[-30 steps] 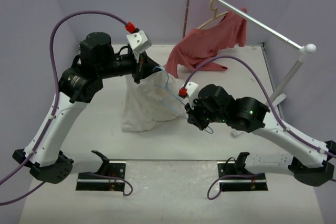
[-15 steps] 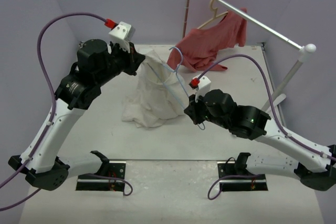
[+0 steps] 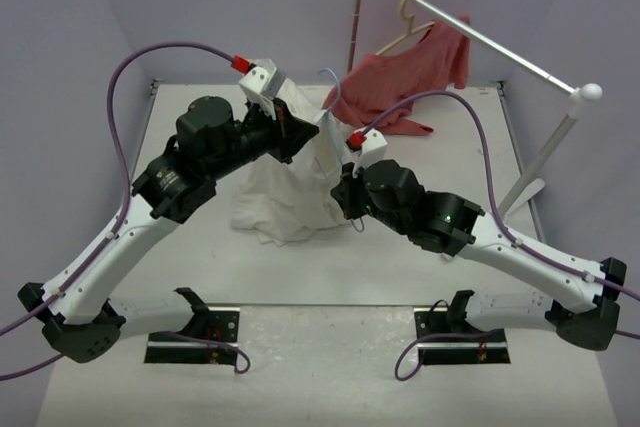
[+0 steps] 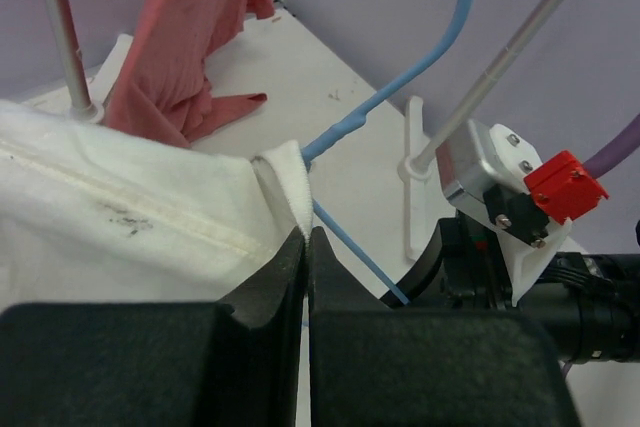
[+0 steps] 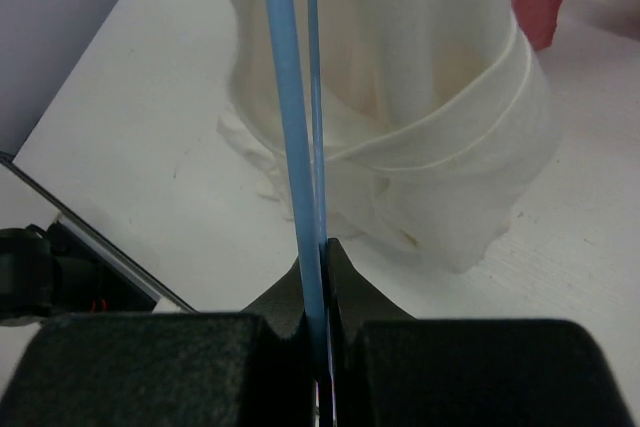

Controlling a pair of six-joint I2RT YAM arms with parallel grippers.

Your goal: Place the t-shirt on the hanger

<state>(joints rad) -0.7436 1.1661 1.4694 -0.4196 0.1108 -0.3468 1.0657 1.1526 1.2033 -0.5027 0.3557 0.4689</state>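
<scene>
The cream-white t-shirt (image 3: 285,182) hangs lifted over the middle of the table, its lower part bunched on the surface. My left gripper (image 3: 300,132) is shut on the shirt's collar edge (image 4: 285,182). The light-blue wire hanger (image 3: 335,117) stands upright against the shirt, its hook (image 4: 455,17) at the top. My right gripper (image 3: 345,197) is shut on the hanger's lower wires (image 5: 300,147), right beside the shirt (image 5: 420,97). Part of the hanger is hidden inside the shirt.
A salmon-red shirt (image 3: 400,82) hangs from a beige hanger (image 3: 408,22) on a white clothes rail (image 3: 480,37) at the back right, trailing onto the table. The rail's posts (image 3: 545,152) stand at the right. Walls close the back and sides.
The right arm moved toward the centre and back. The left gripper held the shirt's collar and the right gripper brought the hanger up against it.
</scene>
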